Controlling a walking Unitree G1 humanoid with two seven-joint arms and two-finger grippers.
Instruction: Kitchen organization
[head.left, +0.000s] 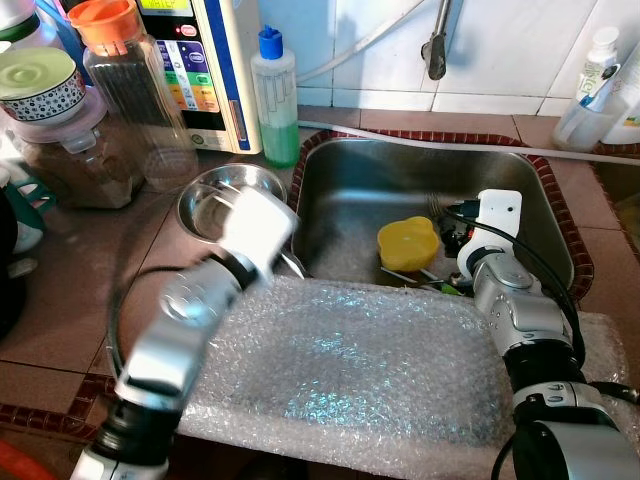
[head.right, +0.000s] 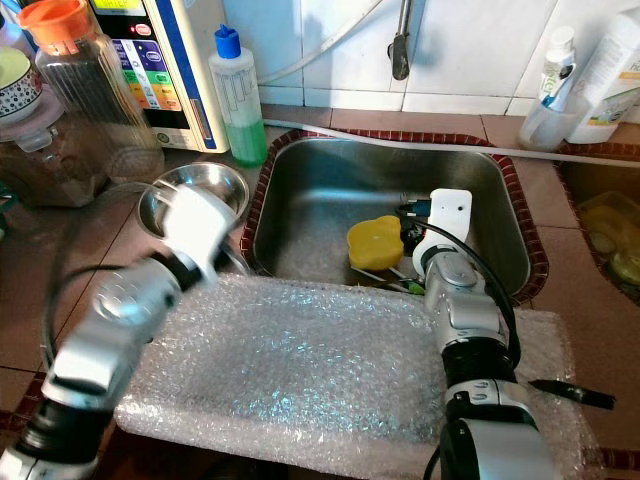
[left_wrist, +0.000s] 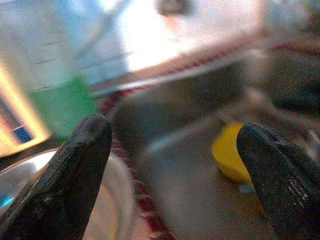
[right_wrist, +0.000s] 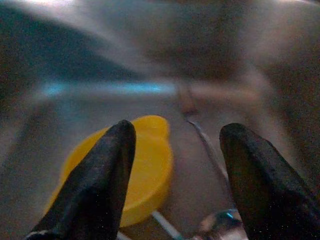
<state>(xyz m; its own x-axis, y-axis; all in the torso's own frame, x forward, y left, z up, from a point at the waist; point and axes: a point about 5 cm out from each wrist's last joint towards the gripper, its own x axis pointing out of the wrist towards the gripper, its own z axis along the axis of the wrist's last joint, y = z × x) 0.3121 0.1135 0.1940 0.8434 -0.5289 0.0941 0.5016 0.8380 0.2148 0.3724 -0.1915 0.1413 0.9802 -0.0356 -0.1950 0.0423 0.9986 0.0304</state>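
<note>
No label can be read: the white appliance (head.left: 205, 70) at the back of the counter carries rows of coloured buttons and panels, but their writing is too small to make out.

One stainless steel sink (head.left: 340, 170) holds one yellow flower-shaped plastic piece (head.left: 407, 243) with a few pieces of cutlery (head.left: 415, 278) lying at its near side. The right gripper (right_wrist: 175, 165) is down inside the sink, its two black fingers spread apart with nothing between them; the yellow piece lies on the sink floor just past its fingertips, partly behind one finger in the right wrist view.

The left gripper (left_wrist: 170, 165) hangs above the sink's left rim, also spread wide and holding nothing. One round steel bowl (head.left: 232, 197) sits on the brown tiled counter (head.left: 70, 270) right under one of its fingers (left_wrist: 70, 175). Beyond that gripper stands one clear squeeze bottle of green liquid with a blue cap (head.left: 274, 95).

One sheet of bubble wrap (head.left: 340, 360) covers the counter edge beneath both forearms. Further left stand one tall clear jar with an orange lid (head.left: 130, 85) and one jar with a pale green lid (head.left: 50, 120). Two white bottles (head.left: 600, 85) stand at the back right.
</note>
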